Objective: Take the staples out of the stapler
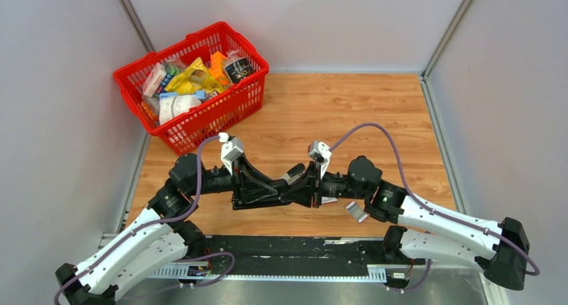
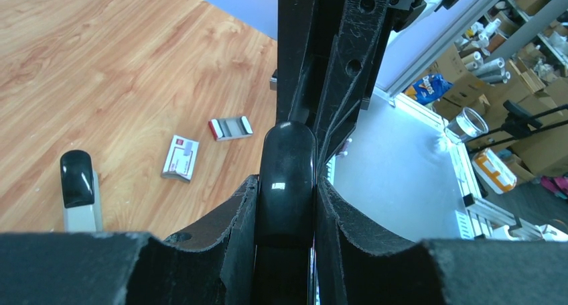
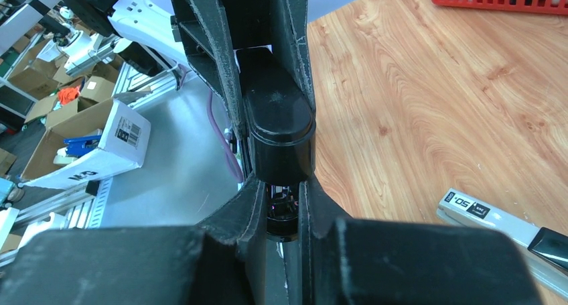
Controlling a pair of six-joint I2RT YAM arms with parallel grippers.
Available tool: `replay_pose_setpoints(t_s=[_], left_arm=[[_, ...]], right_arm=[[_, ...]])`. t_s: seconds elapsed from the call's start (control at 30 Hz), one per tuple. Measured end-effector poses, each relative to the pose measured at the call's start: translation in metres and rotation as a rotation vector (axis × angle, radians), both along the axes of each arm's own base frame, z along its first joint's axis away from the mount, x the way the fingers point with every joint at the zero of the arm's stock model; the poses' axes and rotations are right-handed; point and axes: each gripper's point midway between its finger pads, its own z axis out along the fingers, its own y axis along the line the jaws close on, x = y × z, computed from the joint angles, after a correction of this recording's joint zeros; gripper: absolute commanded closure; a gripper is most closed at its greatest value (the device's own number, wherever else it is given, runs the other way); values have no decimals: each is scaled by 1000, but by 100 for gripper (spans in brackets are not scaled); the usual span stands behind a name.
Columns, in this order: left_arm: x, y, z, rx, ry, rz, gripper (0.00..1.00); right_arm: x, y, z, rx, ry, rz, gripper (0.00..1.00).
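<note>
Mid-frame, top view: stapler (image 1: 295, 175) hangs between both arms, with open surface (image 1: 348, 110) beyond.
Left wrist: left gripper (image 2: 287, 184) jaws clamped on its black top; white-and-red box (image 2: 181, 157) left of centre.
Right wrist: right gripper (image 3: 280, 184) jaws clamped on the same black top; open wood at right.

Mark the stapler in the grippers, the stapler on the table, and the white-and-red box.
Held stapler (image 2: 288, 177): left wrist view, glossy black end.
Table stapler (image 2: 79, 184): left wrist view, black top.
Box (image 2: 181, 157): left wrist view, top face.
</note>
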Motion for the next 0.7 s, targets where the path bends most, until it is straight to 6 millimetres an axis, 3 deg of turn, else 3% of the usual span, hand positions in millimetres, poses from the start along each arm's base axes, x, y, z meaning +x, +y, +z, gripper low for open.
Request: replay_pose_setpoints(t_s=[0.7], left_arm=[[1,6,-14,50,44,40,100]], right_arm=[[-3,8,-16,46,26,-33,100]])
